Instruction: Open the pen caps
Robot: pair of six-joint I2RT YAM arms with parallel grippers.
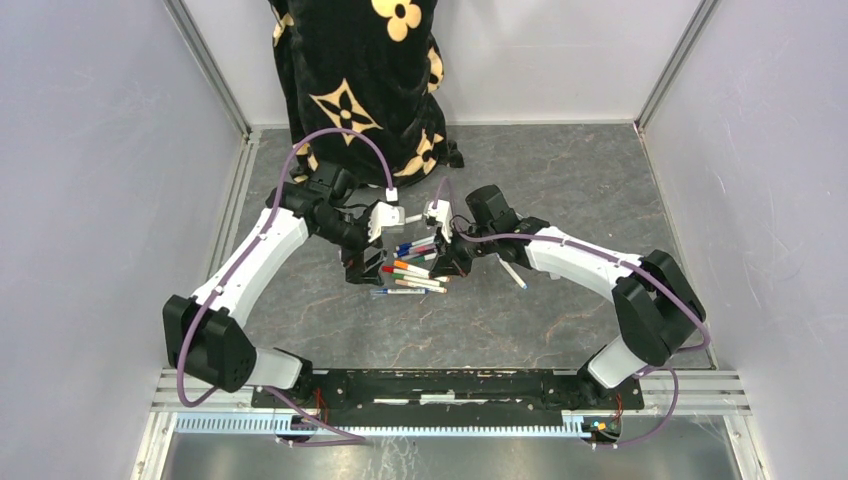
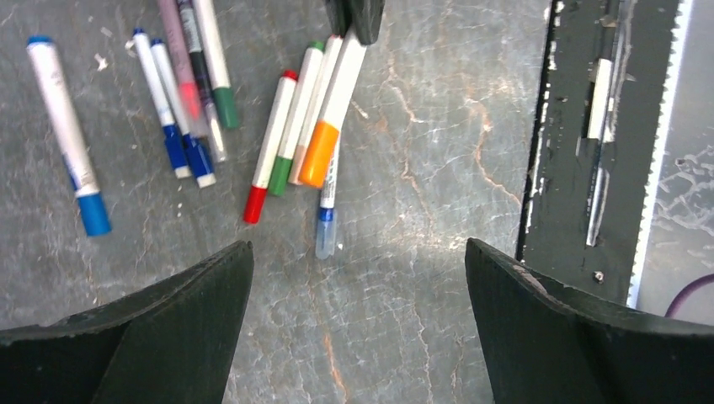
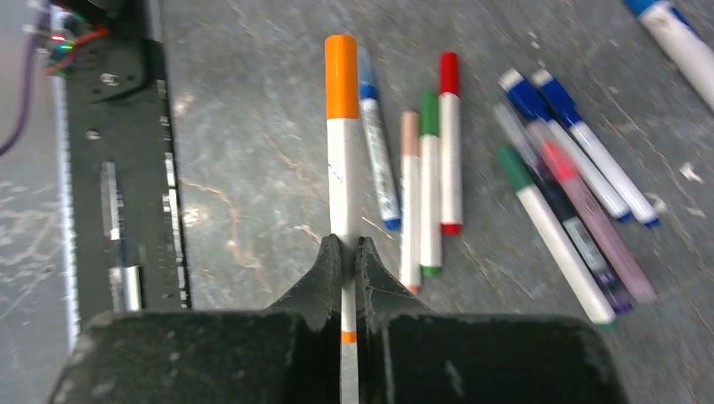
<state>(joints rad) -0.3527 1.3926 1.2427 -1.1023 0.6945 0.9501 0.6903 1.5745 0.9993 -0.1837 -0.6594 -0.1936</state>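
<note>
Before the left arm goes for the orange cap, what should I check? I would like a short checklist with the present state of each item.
1. Right gripper shut on the white barrel of the orange pen: ok.
2. Orange cap on the pen and free of the right fingers: ok.
3. Left gripper open: ok.
4. Left gripper placed around the orange cap: not ok, the cap lies ahead of its fingertips.
5. Orange pen lifted clear of the other pens: ok.

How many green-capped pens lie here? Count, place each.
2. One green-capped pen lies between the red pen and the peach pen; the dark-green pen lies beside the black-barrelled pen. None looks hidden.
</note>
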